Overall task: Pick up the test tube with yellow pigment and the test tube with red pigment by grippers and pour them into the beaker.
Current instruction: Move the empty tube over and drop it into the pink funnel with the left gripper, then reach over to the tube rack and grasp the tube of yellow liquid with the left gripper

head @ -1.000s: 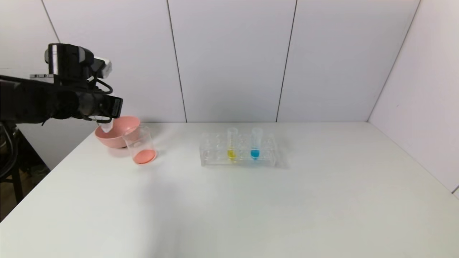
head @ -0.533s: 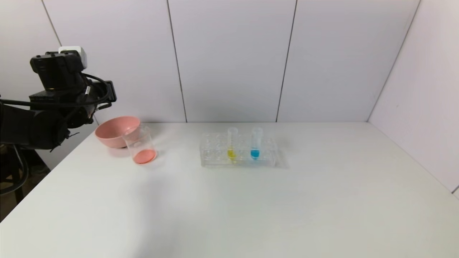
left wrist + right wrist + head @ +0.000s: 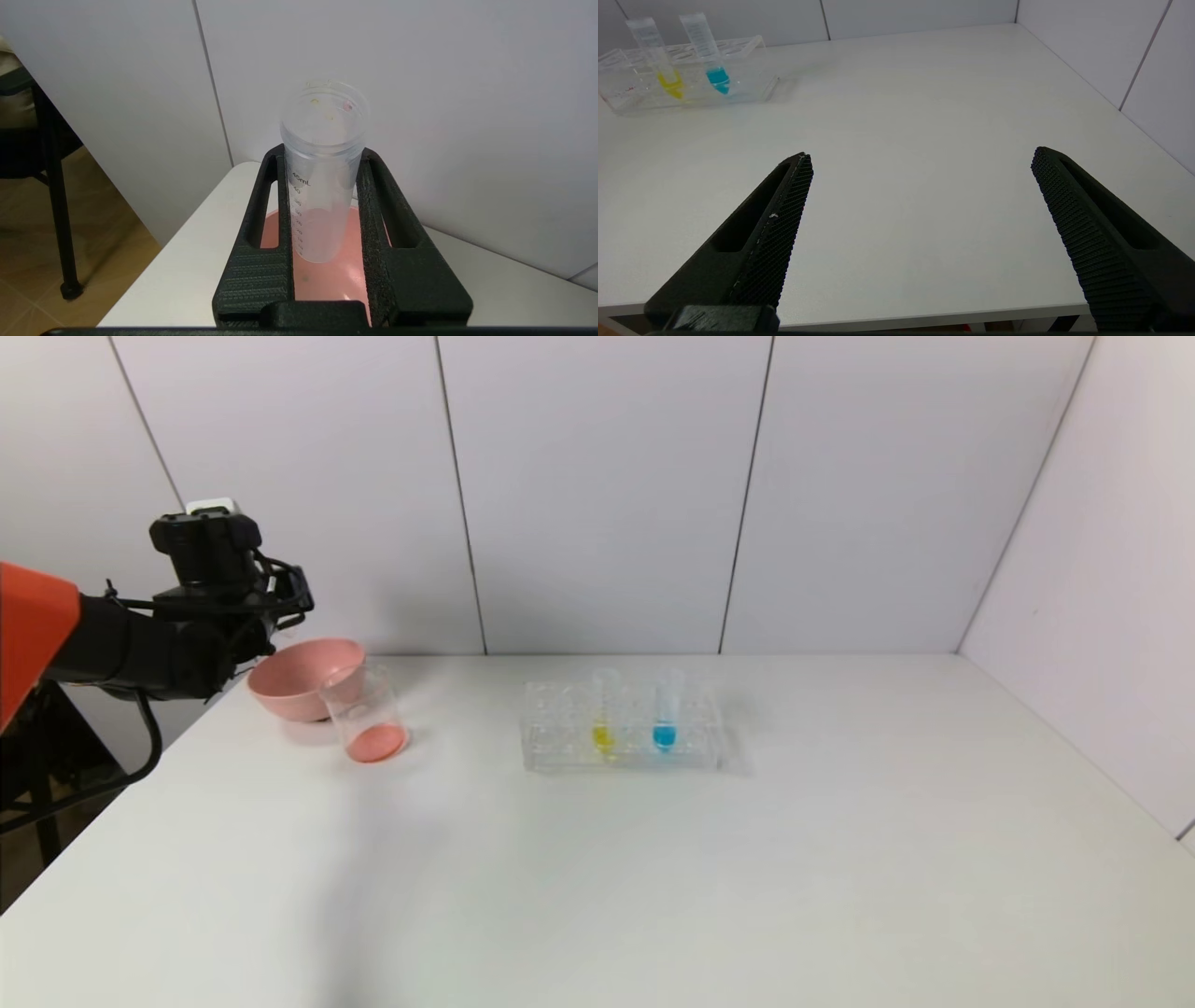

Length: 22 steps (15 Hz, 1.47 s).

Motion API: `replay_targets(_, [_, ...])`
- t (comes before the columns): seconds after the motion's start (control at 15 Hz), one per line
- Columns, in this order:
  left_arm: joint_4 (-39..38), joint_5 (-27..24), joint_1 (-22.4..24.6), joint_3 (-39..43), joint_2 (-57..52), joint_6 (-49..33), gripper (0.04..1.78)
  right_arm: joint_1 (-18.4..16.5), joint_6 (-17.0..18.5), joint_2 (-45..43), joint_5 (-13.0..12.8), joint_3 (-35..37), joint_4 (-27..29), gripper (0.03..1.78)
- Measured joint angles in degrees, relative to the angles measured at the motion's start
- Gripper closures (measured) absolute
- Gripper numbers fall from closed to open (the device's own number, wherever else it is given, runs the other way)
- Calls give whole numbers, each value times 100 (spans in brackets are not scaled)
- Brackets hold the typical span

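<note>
Left arm showing an orange shell segment (image 3: pixel 28 625) running into a matte black forearm. Black cables (image 3: pixel 140 747) looping off the wrist, a small white block (image 3: pixel 211 507) sitting on the black housing. Left pincer (image 3: pixel 327 154) black, slotted fingers, ribbed bases. Right pincer (image 3: pixel 920 161) black, fingers (image 3: pixel 784 219) wearing fine cross-hatched pads.

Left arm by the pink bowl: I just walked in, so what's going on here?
The left gripper holds an emptied tube upright over the pink bowl. The beaker beside it already has red liquid. The yellow tube and the blue tube stand in the rack. The right gripper is open, low over the table's near edge.
</note>
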State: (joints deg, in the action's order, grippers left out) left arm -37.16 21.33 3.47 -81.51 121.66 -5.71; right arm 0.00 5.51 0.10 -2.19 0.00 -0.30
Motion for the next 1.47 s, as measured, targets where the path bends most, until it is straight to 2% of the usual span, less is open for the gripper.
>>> replay_targets(0.2, [336, -45, 22, -505, 447, -195, 139, 0, 0, 0, 0, 0, 0, 10])
replay_targets(0.47, [395, -150, 27, -669, 667, -201, 139, 0, -2, 0, 0, 0, 0, 10])
replay_targets(0.6, [362, -152, 32, -683, 706, -204, 132, 0, 0, 0, 0, 0, 0, 10])
replay_targets(0.73, [334, -146, 32, -653, 712, -206, 115, 0, 0, 0, 2, 0, 0, 10])
replay_targets(0.93, [343, -133, 27, -614, 701, -189, 66, 0, 0, 0, 0, 0, -2, 10])
replay_targets(1.13, [339, -113, -1, -556, 642, -160, 27, 0, -2, 0, 0, 0, 0, 10])
replay_targets(1.27, [340, -124, -52, -355, 439, -143, 11, 0, 0, 0, 2, 0, 1, 10])
replay_targets(1.47, [336, -461, -238, 319, -207, -129, 5, 0, 0, 0, 0, 0, 1, 10])
